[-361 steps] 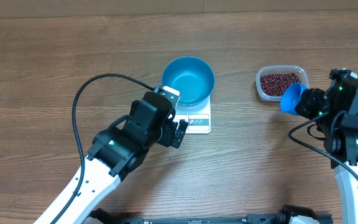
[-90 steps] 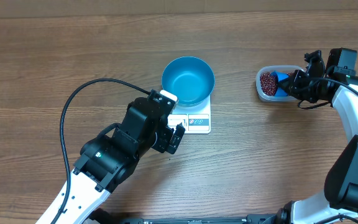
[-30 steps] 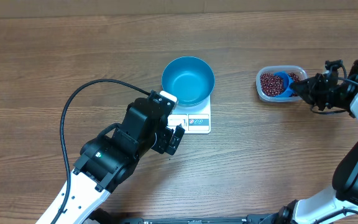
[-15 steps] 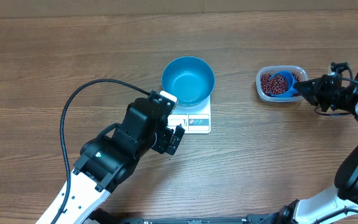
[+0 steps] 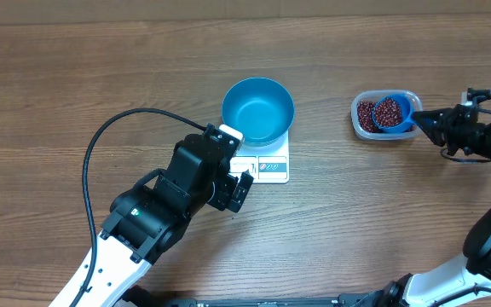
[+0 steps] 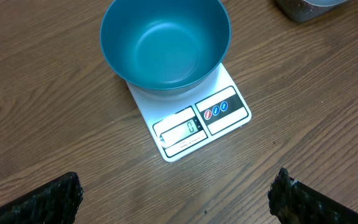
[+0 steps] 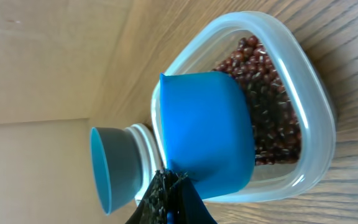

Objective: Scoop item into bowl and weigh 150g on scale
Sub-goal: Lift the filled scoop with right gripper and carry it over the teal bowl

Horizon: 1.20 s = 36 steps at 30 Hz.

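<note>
The blue bowl [image 5: 257,111] [image 6: 165,43] stands bare inside on the white scale [image 5: 268,167] [image 6: 199,122]. My left gripper [image 5: 244,184] [image 6: 176,198] hovers open just in front of the scale, nothing between its fingers. At the right, my right gripper [image 5: 430,122] [image 7: 169,186] is shut on the handle of a small blue scoop [image 5: 392,113] [image 7: 207,130]. The scoop sits heaped with red-brown beans over the clear container [image 5: 363,125] [image 7: 319,124], which holds more beans [image 5: 366,112] [image 7: 269,106]. The right wrist view shows the scoop's underside, with the bowl [image 7: 107,168] sideways beyond.
Bare wooden tabletop lies between the scale and the container. The left arm's black cable [image 5: 101,141] loops over the table to the left. The container's corner [image 6: 303,7] shows at the top right of the left wrist view.
My right gripper has drawn back to the right, and the scoop has come up out of the beans, loaded and open side up. The left arm, bowl and scale have not moved.
</note>
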### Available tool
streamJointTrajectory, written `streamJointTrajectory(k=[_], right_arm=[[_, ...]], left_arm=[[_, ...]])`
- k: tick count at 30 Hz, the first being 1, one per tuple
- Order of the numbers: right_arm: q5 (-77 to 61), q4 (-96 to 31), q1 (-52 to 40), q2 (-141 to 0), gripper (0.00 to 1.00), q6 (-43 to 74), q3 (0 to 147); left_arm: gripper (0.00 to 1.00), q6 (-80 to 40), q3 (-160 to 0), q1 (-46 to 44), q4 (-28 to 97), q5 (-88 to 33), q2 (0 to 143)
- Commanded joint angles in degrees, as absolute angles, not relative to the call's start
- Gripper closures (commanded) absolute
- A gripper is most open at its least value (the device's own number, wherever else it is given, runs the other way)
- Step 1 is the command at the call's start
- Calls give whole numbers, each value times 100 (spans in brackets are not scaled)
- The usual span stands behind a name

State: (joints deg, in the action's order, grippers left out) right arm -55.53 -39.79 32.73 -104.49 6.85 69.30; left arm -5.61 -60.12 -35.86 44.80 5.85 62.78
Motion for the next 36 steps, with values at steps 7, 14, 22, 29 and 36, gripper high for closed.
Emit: streamJointTrajectory(k=[7, 14, 22, 29, 36], right_arm=[[-6713, -4014, 3352, -10464, 96, 729, 6849], [-6877, -4018, 3352, -10464, 96, 729, 6849], [-7406, -4012, 3345, -10464, 96, 722, 6849], [-8119, -3854, 3310, -10462, 96, 705, 6849], [-8217, -3682, 2930, -10460, 96, 733, 6877]], left_arm=[[0, -493, -5994, -3559, 4475, 637, 6213], [0, -493, -5994, -3559, 4473, 637, 6213], [0, -493, -5994, -3559, 4473, 637, 6213], [0, -491, -5994, -3559, 4471, 639, 6213], [0, -493, -5994, -3559, 4462, 639, 6213]])
